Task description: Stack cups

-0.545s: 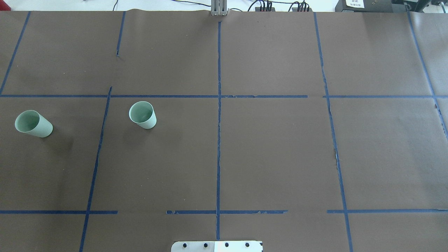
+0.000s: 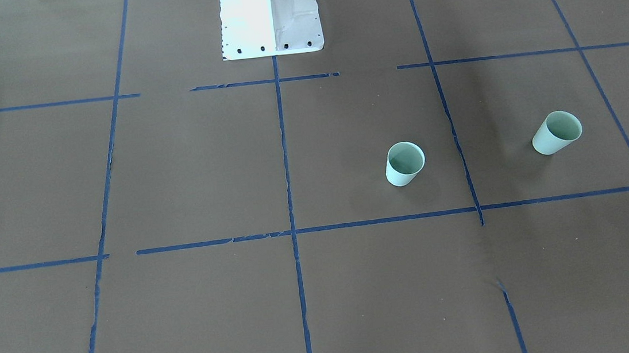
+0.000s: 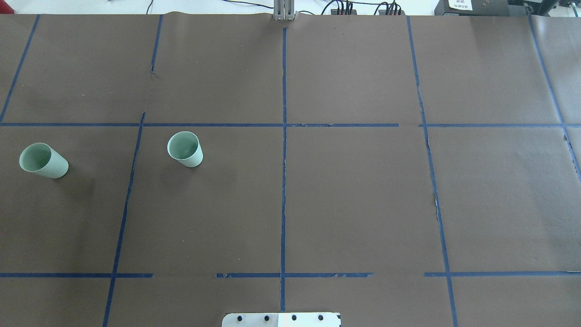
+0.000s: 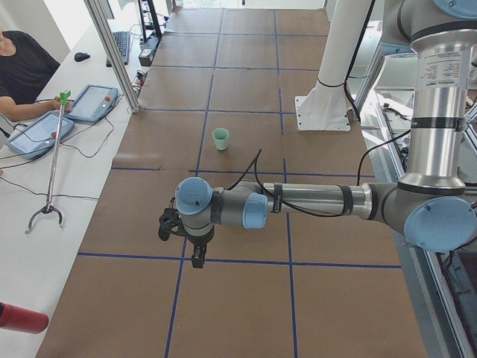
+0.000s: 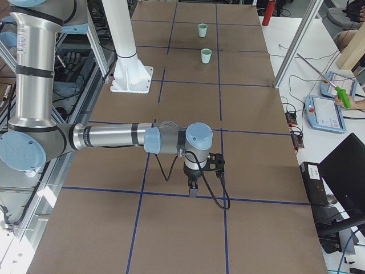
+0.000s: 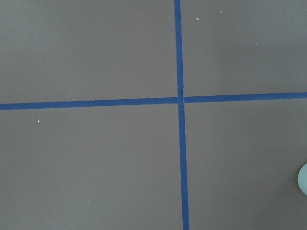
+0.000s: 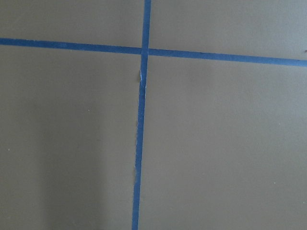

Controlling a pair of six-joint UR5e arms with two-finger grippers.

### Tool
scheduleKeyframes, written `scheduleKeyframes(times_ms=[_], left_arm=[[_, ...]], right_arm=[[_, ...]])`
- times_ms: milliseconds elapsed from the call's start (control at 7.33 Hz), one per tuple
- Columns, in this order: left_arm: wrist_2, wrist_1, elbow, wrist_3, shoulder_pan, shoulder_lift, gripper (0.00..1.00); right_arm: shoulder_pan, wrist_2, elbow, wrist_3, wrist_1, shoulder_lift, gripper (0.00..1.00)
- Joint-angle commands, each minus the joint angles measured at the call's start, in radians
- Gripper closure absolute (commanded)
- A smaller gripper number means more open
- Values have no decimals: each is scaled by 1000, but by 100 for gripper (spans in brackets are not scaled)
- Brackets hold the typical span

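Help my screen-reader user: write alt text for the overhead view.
Two green cups stand upright, apart, on the left half of a brown table gridded with blue tape: the edge cup near the left border, the inner cup nearer the centre. A white plate sits bottom centre.

Two small, pale mint-green cups stand upright with their open mouths up. Each is plain and handleless, tapering from a wide rim to a narrower base. The inner cup sits a little left of the table's middle. The outer cup is far out toward the left edge, slightly nearer the robot. They stand well apart, not stacked.
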Motion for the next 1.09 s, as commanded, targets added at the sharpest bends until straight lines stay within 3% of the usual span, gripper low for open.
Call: scheduleKeyframes(times_ms=[0,409,682,955], left_arm=[[-3,-4,-17,-7,0,-14,0],[26,-103,-91,-183,53,21,0],[31,-298,-108,-443,197,61,0],[81,-333,-120,-570,311,60,0]], right_arm=[[0,0,0,0,0,0,0],[0,0,0,0,0,0,0],[0,0,0,0,0,0,0],[0,0,0,0,1,0,0]])
